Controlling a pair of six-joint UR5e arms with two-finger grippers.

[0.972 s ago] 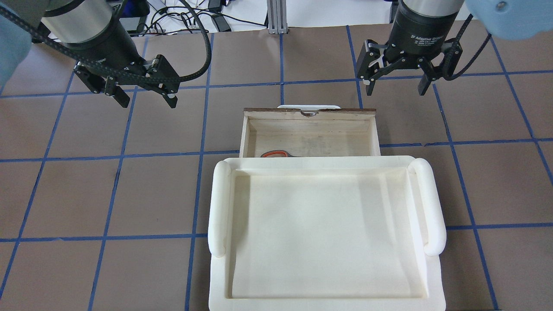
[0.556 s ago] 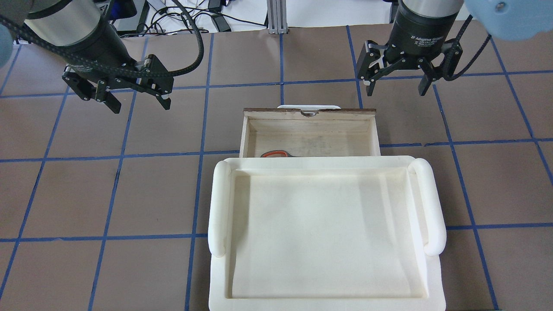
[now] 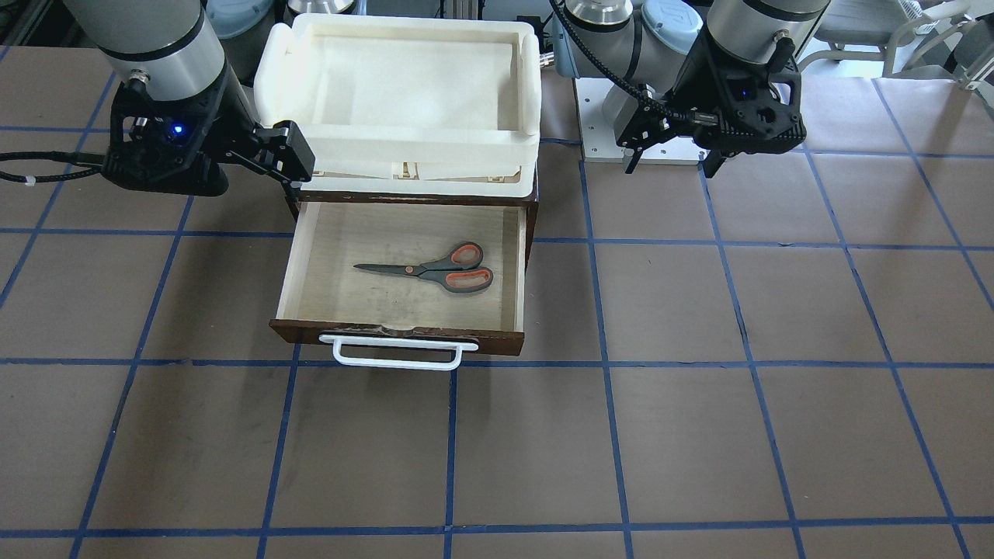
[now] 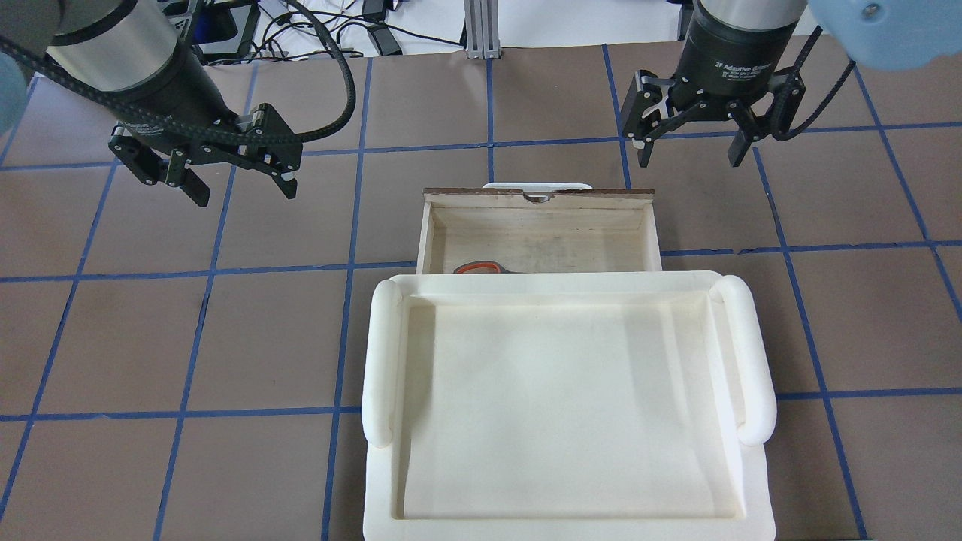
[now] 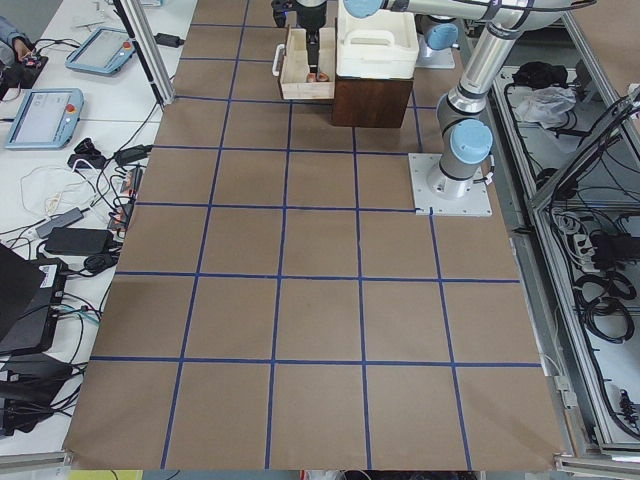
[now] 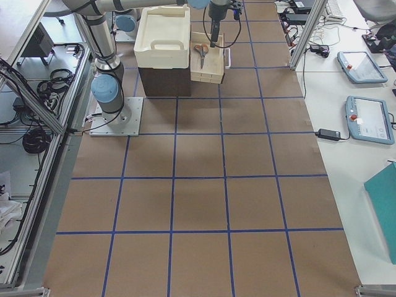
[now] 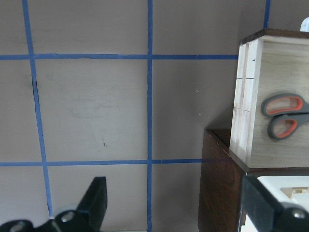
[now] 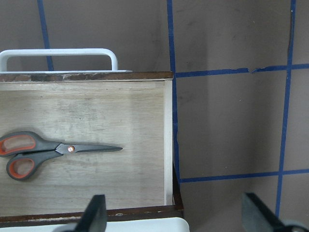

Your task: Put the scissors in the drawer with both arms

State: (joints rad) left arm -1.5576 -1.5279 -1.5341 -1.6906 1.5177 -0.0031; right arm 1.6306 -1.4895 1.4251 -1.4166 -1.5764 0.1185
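– Since a second ago, only the left gripper (image 4: 246, 197) has turned slightly, almost in place; its fingers are spread.
– And the right gripper (image 4: 689, 161)?
– Spread too. Overhead, the foam tray (image 4: 556, 289) hides the scissors (image 4: 479, 267) except one orange loop.
– Front view?
– Scissors lie whole on the drawer floor. Wrist views crop both grippers' fingers at the bottom edge.

scissors (image 3: 421, 270) lying in drawer (image 3: 293, 268), tray (image 3: 404, 145) on cabinet (image 6: 164, 80), above drawer's rear

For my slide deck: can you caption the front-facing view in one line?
Scissors lie flat in the pulled-out drawer; left gripper and right gripper hang open on either side.
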